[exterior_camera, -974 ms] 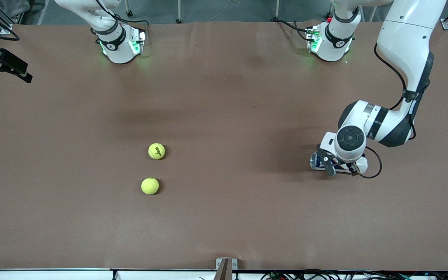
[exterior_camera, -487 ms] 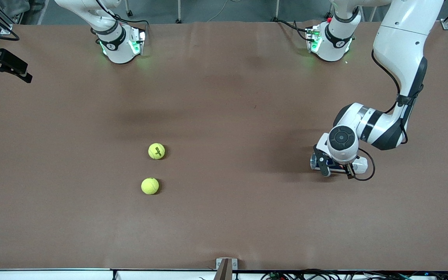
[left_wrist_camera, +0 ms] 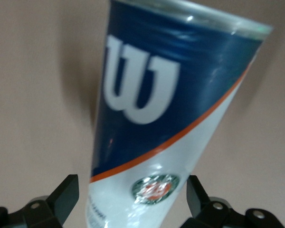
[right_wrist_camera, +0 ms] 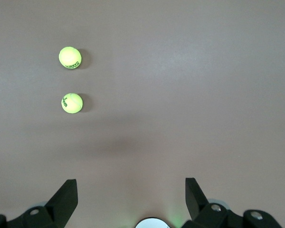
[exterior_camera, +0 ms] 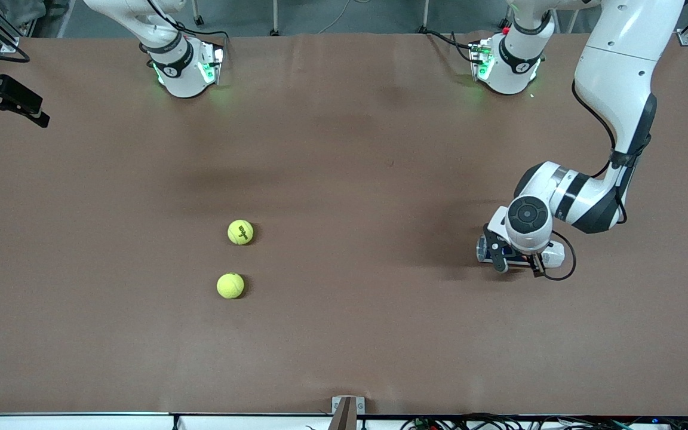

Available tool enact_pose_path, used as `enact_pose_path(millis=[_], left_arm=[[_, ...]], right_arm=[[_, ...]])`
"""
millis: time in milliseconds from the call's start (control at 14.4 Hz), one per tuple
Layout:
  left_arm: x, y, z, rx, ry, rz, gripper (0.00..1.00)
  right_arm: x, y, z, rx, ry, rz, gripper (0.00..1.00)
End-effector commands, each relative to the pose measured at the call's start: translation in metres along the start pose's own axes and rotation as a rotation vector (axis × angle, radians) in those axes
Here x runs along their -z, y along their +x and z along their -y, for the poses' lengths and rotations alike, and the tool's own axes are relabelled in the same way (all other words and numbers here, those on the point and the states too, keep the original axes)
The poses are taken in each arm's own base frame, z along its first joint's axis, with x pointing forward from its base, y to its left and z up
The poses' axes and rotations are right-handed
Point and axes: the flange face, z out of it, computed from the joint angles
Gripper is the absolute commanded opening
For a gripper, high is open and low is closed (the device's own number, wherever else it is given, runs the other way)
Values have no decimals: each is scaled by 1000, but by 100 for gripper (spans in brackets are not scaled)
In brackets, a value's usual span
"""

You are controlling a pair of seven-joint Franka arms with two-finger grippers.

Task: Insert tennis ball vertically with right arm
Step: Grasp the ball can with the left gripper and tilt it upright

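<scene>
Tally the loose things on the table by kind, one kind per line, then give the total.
Tennis balls: 2, one farther from the front camera, the other nearer.
Tennis ball can: 1, blue and white, lying between the open fingers of the left pincer.
Total: 3

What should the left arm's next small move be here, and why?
Probably lower the left gripper further around the Wilson tennis ball can: its open fingers flank the can without touching. The right gripper waits high and open, and both tennis balls lie untouched.
</scene>
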Motion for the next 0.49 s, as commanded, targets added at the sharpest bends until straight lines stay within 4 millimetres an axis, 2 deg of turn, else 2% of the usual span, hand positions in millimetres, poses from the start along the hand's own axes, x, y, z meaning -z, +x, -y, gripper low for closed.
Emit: enact_pose_path(millis=[0,278,348,417], left_arm=[[-8,6,0,-29,24,-21,100],[-22,6,1,-25,29,-52,99],[-22,7,0,-26,28,-55,97],[-22,6,1,-28,29,-53,90]], right_arm=[[2,-4,-1,-13,-8,-1,100],[2,-4,0,-11,-8,-1,100],[2,-4,0,-11,-8,-1,100],[2,-4,0,-11,-8,-1,100]])
